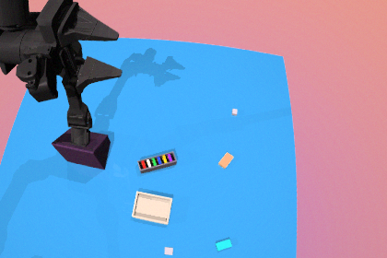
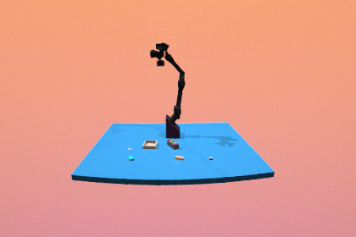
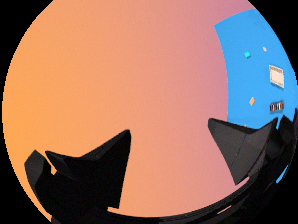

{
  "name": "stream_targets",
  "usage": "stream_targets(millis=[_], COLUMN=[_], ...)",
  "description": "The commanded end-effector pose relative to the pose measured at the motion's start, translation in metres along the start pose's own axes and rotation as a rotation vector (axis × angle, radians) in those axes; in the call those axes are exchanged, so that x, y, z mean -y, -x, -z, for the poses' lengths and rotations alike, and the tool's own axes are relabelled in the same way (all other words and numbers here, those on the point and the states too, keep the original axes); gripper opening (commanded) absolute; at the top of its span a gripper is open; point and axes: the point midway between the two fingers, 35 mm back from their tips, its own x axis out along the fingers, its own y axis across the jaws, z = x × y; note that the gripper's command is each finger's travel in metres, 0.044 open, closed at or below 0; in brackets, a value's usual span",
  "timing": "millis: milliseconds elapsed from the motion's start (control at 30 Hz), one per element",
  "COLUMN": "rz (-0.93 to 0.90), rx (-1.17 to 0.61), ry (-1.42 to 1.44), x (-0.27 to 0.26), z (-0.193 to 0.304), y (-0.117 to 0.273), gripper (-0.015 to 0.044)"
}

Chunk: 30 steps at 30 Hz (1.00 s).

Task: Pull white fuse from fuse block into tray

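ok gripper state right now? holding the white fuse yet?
Gripper: open, holding nothing, raised high above the table. White fuse sits in the fuse block.
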Motion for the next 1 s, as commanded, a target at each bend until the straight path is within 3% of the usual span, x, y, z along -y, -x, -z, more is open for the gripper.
stream_targets(millis=[0,400,700,967], rz=[0.003,0.25,0.542,0.847], rx=[0.0,0.009,-0.004,-0.056], ry=[0.0,0.011,0.07,0.162], x=[0.001,0.134,0.278,0.413], z=[-0.001,-0.03,-0.02,0.003], y=[-0.002,-0.132,-0.191,-0.194], gripper=[0.0374,0.0074,0.0074,0.0074])
